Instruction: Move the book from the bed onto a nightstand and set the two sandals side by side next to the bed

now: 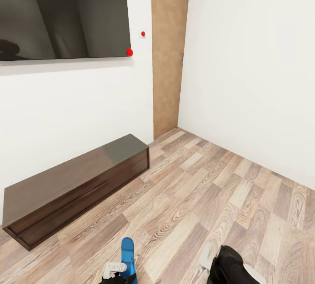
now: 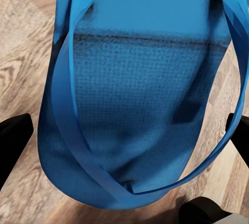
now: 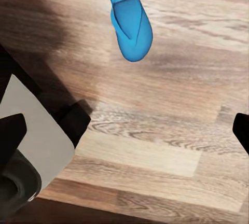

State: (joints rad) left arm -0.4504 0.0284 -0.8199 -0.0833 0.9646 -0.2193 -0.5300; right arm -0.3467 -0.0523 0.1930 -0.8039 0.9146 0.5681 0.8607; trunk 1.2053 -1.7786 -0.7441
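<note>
Head view: room corner, white walls, wood-plank floor (image 1: 210, 196). A long dark bench unit (image 1: 74, 187) stands against the left wall below a dark wall screen (image 1: 61, 12), which is cut off at the frame edge. No open containers; the unit's front is shut, contents not visible.

One blue sandal (image 1: 127, 251) sits at the near edge, in the left gripper (image 1: 116, 271). In the left wrist view the sandal (image 2: 140, 105) spans the gap between both black fingers (image 2: 13, 141); contact cannot be confirmed.

The right gripper (image 1: 214, 257) is partly cut off. Its wrist view shows the fingers (image 3: 11, 136) spread wide over bare floor, holding nothing, with a sandal (image 3: 129, 19) farther off, apparently the same one.
</note>
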